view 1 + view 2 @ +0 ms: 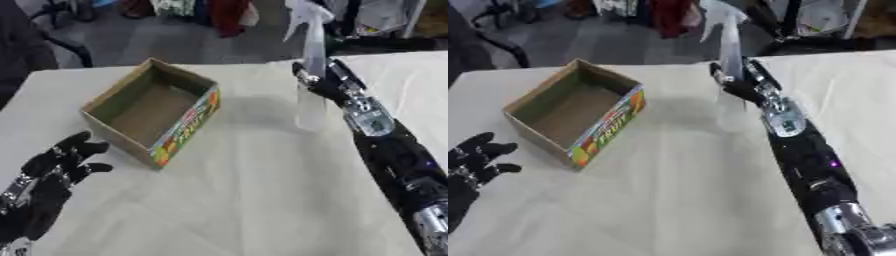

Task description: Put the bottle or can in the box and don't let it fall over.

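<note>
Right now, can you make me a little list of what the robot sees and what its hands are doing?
bottle: clear spray bottle, upright, right of the box
box: open cardboard box, nothing visible inside
right hand: right hand curled round the spray bottle
left hand: left hand open, idle near the lower left corner
table: white table
task: bottle not yet in the box

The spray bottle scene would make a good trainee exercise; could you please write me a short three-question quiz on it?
1. True or false: the spray bottle lies inside the cardboard box.
2. Which hand holds the bottle: A) left hand, B) right hand?
3. Fill in: the box's opening faces ____.

Key: 1 false, it is held upright above the table, right of the box; 2 B, fingers curled round it; 3 upward.
</note>
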`<action>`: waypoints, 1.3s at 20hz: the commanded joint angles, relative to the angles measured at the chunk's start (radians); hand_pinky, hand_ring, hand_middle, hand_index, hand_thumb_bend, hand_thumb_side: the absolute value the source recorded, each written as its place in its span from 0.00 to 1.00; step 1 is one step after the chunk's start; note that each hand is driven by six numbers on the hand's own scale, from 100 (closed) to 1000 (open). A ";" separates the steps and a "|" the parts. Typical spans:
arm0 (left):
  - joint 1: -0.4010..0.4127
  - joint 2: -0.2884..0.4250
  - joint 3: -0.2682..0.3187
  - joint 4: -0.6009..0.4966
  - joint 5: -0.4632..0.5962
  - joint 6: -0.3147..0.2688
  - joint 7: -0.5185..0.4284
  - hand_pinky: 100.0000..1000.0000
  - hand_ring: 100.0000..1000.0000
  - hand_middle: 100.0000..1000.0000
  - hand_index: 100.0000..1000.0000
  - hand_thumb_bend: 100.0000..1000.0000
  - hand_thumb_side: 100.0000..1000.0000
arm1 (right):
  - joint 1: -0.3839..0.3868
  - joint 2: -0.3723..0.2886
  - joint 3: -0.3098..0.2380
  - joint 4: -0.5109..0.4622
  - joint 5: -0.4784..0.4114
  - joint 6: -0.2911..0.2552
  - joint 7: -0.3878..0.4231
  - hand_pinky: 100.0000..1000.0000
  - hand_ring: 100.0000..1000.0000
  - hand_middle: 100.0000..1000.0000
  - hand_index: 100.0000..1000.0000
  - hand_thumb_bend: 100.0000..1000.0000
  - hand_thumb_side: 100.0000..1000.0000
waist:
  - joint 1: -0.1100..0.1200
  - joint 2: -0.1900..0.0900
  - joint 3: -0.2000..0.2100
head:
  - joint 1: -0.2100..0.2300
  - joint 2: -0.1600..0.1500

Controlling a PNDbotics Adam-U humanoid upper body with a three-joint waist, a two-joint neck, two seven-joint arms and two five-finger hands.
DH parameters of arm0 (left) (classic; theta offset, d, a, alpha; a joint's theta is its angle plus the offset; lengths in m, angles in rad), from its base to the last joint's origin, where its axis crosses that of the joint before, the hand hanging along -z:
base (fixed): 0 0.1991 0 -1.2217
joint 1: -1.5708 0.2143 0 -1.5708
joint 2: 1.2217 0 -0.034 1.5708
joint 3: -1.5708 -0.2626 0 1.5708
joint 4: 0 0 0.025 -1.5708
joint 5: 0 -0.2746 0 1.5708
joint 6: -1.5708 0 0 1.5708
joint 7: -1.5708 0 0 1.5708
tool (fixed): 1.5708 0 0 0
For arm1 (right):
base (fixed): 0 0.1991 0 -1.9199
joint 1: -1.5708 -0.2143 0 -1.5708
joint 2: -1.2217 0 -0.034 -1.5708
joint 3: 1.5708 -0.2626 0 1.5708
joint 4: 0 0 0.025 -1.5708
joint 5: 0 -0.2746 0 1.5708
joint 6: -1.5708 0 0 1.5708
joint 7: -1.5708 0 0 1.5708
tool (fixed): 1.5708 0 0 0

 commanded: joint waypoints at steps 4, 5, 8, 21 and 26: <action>-0.009 0.007 0.002 -0.011 -0.003 0.000 0.000 0.75 0.92 0.72 0.93 0.07 0.91 | -0.060 -0.034 0.022 -0.062 -0.074 0.021 0.054 0.20 0.21 0.11 0.13 0.00 0.41 | -0.007 -0.014 0.013 | -0.012 -0.015; -0.010 0.007 0.001 -0.011 -0.004 0.000 0.000 0.75 0.92 0.72 0.93 0.07 0.91 | -0.064 -0.036 0.023 -0.062 -0.079 0.023 0.063 0.20 0.21 0.11 0.13 0.00 0.41 | -0.007 -0.014 0.015 | -0.013 -0.016; -0.011 0.007 0.001 -0.011 -0.005 -0.001 0.000 0.75 0.91 0.71 0.93 0.07 0.90 | -0.068 -0.037 0.024 -0.064 -0.087 0.028 0.076 0.21 0.22 0.11 0.13 0.00 0.41 | -0.008 -0.013 0.017 | -0.016 -0.020; -0.131 0.014 -0.012 -0.042 0.033 0.012 -0.007 0.75 0.90 0.67 0.92 0.06 0.86 | -0.210 -0.053 0.046 -0.054 -0.065 -0.053 0.227 0.26 0.24 0.13 0.15 0.00 0.41 | -0.070 0.073 0.198 | -0.193 -0.157; -0.150 0.015 -0.020 -0.046 0.044 0.020 -0.013 0.75 0.90 0.67 0.92 0.06 0.86 | -0.236 -0.037 0.055 -0.052 -0.060 -0.086 0.270 0.29 0.25 0.14 0.15 0.00 0.41 | -0.085 0.076 0.234 | -0.239 -0.169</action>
